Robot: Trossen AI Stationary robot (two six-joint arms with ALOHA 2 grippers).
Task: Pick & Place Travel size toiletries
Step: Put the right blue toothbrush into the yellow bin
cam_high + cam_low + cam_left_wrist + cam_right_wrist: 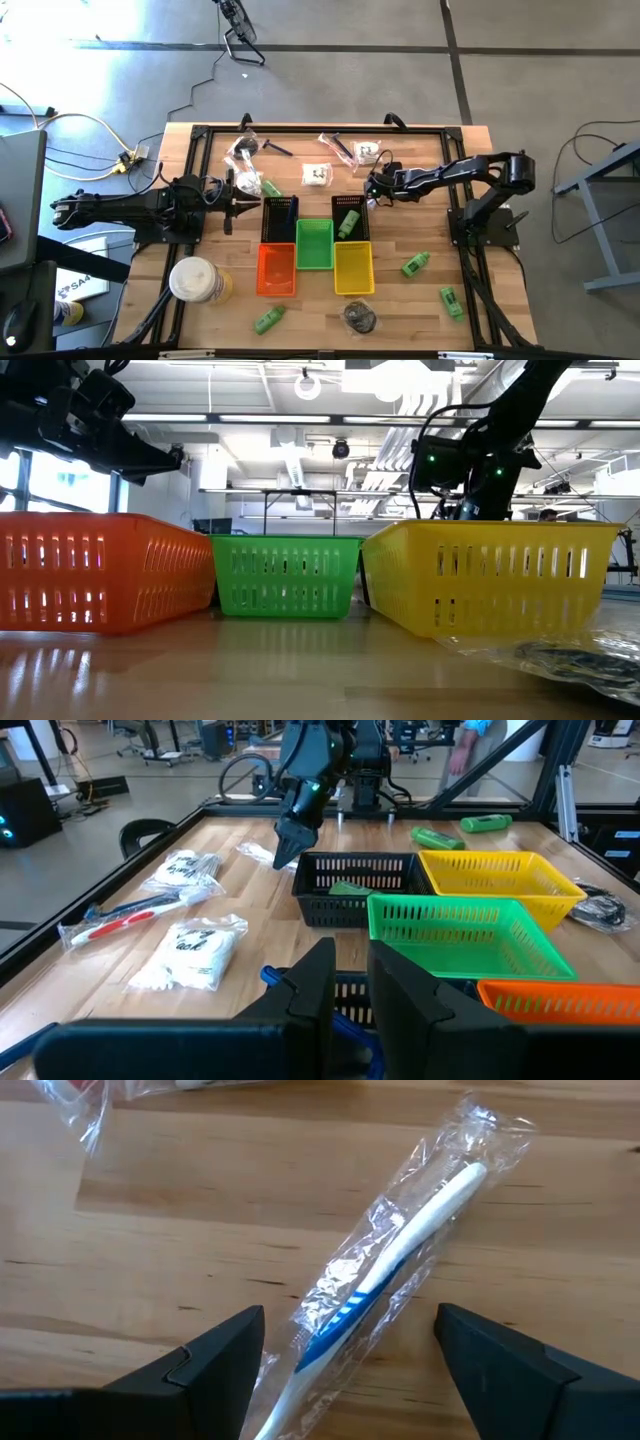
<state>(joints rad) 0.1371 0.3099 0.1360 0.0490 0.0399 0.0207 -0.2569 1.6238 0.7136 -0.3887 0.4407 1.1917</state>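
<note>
A white-and-blue toothbrush in a clear wrapper lies flat on the wooden table. My right gripper is open and tipped down over it, one finger on either side of the wrapper, touching nothing; in the high view it stands just beyond the right black basket, which holds a green bottle. Other toiletries lie loose: green bottles, white wrapped pieces, a red wrapped stick. My left gripper waits at the table's left, level, with a narrow empty gap between its fingers.
Orange, green and yellow baskets and a second black one cluster mid-table. A round white container stands near left. A dark wrapped bundle lies at the near edge. A black frame runs round the table.
</note>
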